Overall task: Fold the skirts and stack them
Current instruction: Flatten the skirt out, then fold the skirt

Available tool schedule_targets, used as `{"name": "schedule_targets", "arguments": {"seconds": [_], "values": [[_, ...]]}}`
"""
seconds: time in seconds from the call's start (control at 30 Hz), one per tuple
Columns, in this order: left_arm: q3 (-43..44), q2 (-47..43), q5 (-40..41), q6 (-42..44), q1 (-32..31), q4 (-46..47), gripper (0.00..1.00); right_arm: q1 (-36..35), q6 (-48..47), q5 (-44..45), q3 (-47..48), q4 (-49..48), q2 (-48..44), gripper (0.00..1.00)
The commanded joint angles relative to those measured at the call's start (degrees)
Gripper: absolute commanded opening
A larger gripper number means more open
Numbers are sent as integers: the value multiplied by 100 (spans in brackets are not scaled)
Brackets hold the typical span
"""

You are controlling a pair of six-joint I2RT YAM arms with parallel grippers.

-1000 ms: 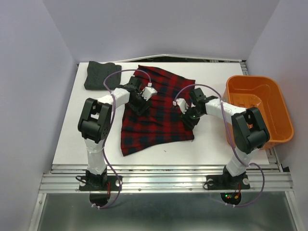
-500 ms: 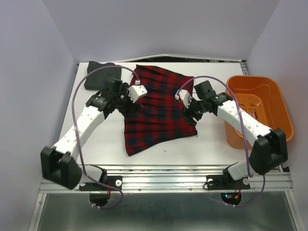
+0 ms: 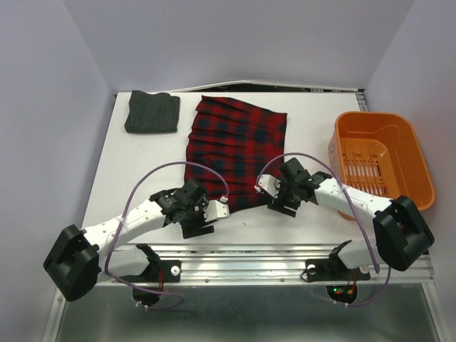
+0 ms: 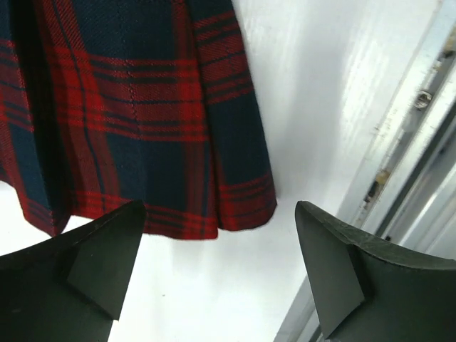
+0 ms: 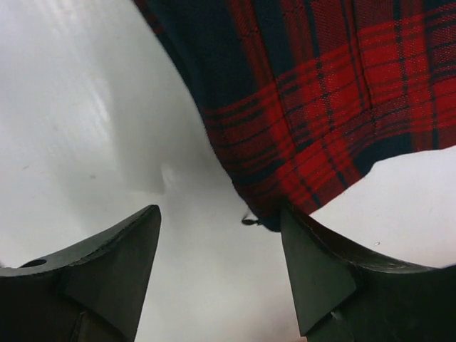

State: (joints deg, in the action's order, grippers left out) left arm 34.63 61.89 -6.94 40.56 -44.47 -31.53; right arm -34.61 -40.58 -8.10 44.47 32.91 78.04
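Along the near hem of the plaid skirt (image 3: 231, 153), spread flat on the worktop (image 3: 128, 171), my left tool (image 4: 219, 214) and right tool (image 5: 221, 214) gape wide at its corners. Beyond its far-left corner lies the charcoal skirt (image 3: 152, 112), folded.

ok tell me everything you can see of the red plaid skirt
The plaid skirt looks like woven cloth in red and dark navy-black checks, with pleats running lengthwise. It lies spread flat and unfolded on the white table, slightly skewed. The left gripper and right gripper, both open, sit at its two near corners. Neither is clamped on it, and nothing else touches it.
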Motion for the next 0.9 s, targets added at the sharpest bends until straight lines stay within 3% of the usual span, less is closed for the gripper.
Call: {"name": "schedule_targets", "arguments": {"seconds": [0.0,0.17,0.2,0.37,0.47,0.5,0.53,0.57,0.67,0.87], "values": [[35,341,342,31,-176,410,99,-63,-179,598,-201,-1206,71,73],[-193,604,580,66,-246,990,98,-116,-327,696,-403,-1576,133,65],[-202,683,632,84,-247,1043,94,-116,-372,669,-482,-1603,159,59],[-238,1045,1036,-12,-247,1430,73,-178,-609,792,-782,-1981,238,49],[-80,879,1072,-135,-247,1413,50,-178,-627,985,-747,-2077,291,36],[-45,808,1107,-144,-238,1360,32,-178,-618,1055,-720,-2095,282,33],[60,633,1116,-153,-229,1308,22,-178,-618,1091,-616,-2060,265,25],[131,536,1133,-145,-220,1151,2,-178,-592,1126,-536,-1990,247,20],[577,63,994,-127,-89,598,0,-178,-460,1039,6,-1413,90,1],[1702,-808,721,14,8,-790,0,-283,-468,231,1036,483,-377,1]]}}
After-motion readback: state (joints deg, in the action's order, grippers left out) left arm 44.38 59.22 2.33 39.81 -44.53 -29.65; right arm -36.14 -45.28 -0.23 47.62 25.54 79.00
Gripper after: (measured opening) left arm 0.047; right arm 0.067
